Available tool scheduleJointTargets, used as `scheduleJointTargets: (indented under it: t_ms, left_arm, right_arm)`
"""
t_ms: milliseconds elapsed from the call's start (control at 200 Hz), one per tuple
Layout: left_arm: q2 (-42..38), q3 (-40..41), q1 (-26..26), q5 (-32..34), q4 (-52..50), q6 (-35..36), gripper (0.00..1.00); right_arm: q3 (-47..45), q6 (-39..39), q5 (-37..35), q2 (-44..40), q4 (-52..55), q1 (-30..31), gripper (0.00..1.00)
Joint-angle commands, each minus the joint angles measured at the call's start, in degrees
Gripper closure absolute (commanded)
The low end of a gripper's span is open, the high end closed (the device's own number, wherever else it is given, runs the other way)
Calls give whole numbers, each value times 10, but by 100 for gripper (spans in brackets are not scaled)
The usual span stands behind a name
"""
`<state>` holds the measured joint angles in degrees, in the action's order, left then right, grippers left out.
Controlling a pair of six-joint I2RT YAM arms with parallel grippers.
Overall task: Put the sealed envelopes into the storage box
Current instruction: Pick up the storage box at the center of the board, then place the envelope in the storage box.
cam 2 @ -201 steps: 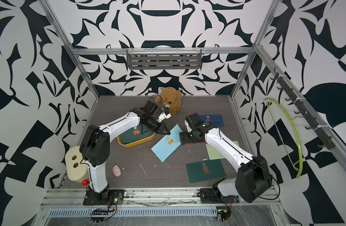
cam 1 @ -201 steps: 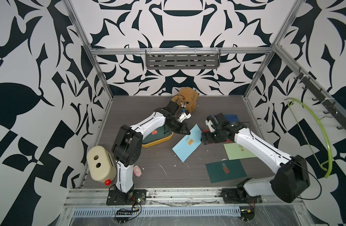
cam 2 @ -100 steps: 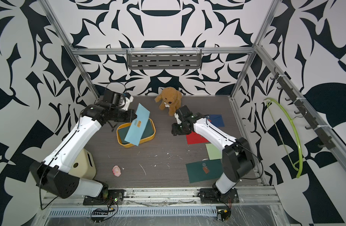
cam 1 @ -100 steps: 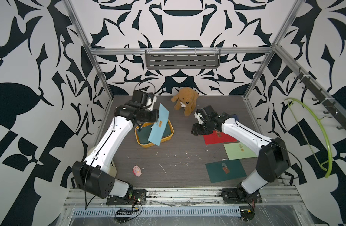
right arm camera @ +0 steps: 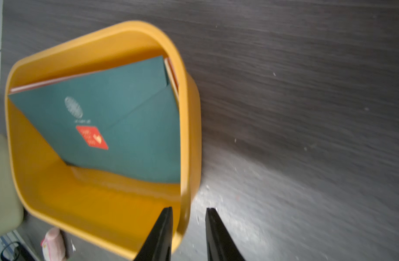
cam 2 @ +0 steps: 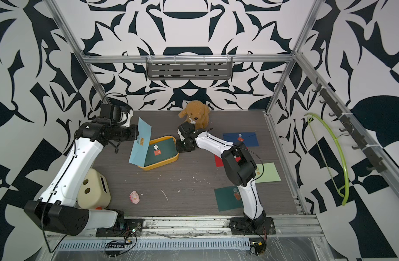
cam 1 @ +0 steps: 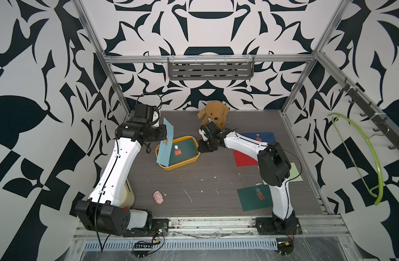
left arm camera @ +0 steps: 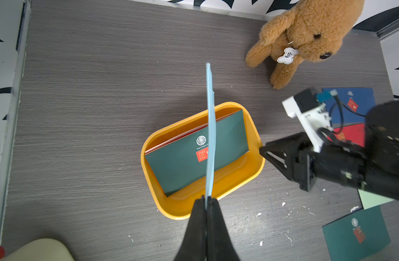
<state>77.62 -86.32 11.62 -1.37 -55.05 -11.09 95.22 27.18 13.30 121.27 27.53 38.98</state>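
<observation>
While in left claw (left arm camera: 206,200), envelope (left arm camera: 212,126) over storage box (left arm camera: 234,178)

In a top view the light blue envelope (cam 1: 166,137) hides the left end of the storage box (cam 1: 180,166), and the right arm (cam 1: 246,144) covers part of the red envelope (cam 1: 243,158) and the pale green envelope (cam 1: 296,175). The right wrist view is blurred, so print on the dark green envelope (right arm camera: 126,108) cannot be read.

Black-and-white patterned walls (cam 1: 58,56) surround a grey wood-grain floor (cam 1: 194,178). Beyond and above the right gripper (cam 1: 199,147), a grey slotted shelf (cam 1: 211,70) hangs on the back wall; to its right, a hook rail (cam 1: 372,114) lines the side wall.
</observation>
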Motion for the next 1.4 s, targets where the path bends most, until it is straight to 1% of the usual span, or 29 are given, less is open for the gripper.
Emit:
scheduleJointTargets:
  t_ms: [0,25,90,135,175,280,355,415,465,610,800,1005,1220,1394]
  left_arm:
    - [-9,3,-3,0,-11,8,100]
    - [-8,3,-3,1,-11,8,100]
    - [-4,-2,-4,-7,-15,14,100]
    - [0,-6,-2,-21,-18,20,100]
    - [7,-10,-3,-44,-23,30,100]
    - [27,-19,2,-138,-38,86,100]
    - [36,-9,24,-181,-39,134,100]
    - [47,-6,50,-182,-45,161,100]
    - [61,-9,68,-170,-54,179,100]
    - [103,-10,109,-165,-74,225,100]
    - [141,33,150,-191,-21,245,100]
    - [177,57,162,-224,38,243,100]
    - [211,66,168,-235,39,256,100]
    - [222,83,169,-240,48,259,100]
  right_arm:
    - [30,11,7,5,4,2,71]
    - [29,12,8,6,5,3,73]
    - [22,15,4,5,6,4,85]
    - [15,16,1,-2,6,3,90]
    - [6,14,-1,-11,7,3,91]
    - [-13,-9,-16,-41,39,4,92]
    - [-38,-29,-24,-71,59,3,93]
    - [-65,-49,-28,-99,73,3,94]
    - [-91,-65,-30,-122,82,3,95]
    - [-177,-95,-26,-191,99,3,97]
    - [-256,-93,-25,-249,92,3,97]
    - [-269,-89,-20,-253,86,2,98]
    - [-263,-87,-17,-251,83,2,98]
    - [-263,-84,-18,-251,82,2,98]
